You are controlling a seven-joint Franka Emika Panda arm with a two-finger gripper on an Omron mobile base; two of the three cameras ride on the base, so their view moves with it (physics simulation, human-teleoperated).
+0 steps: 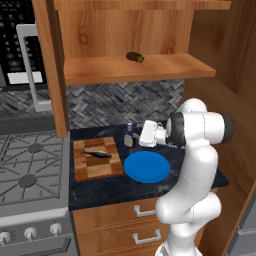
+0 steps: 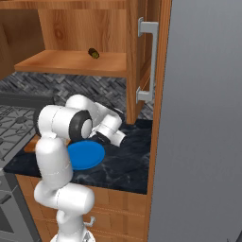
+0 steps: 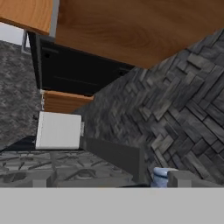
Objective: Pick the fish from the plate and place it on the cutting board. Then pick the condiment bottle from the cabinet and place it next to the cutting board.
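The hand (image 1: 136,134) is hovering low over the dark bench (image 1: 100,187), its fingers mostly hidden behind its own white body in the left base view; its jaws are standing wide apart and holding nothing. Just in front of it, the condiment bottle (image 1: 129,136) is standing upright on the bench, partly covered by the hand. In the hand view only a blue and white scrap of the condiment bottle is peeking up at the lower edge. The cutting board (image 1: 97,159) is lying just beyond the bottle, away from the hand, and the fish (image 1: 97,153) is resting across it. The blue plate (image 1: 146,167) is sitting below the hand, bare. High above the hand, the cabinet (image 1: 135,68) shelf is carrying a stubby dark item (image 1: 134,57), too small to identify.
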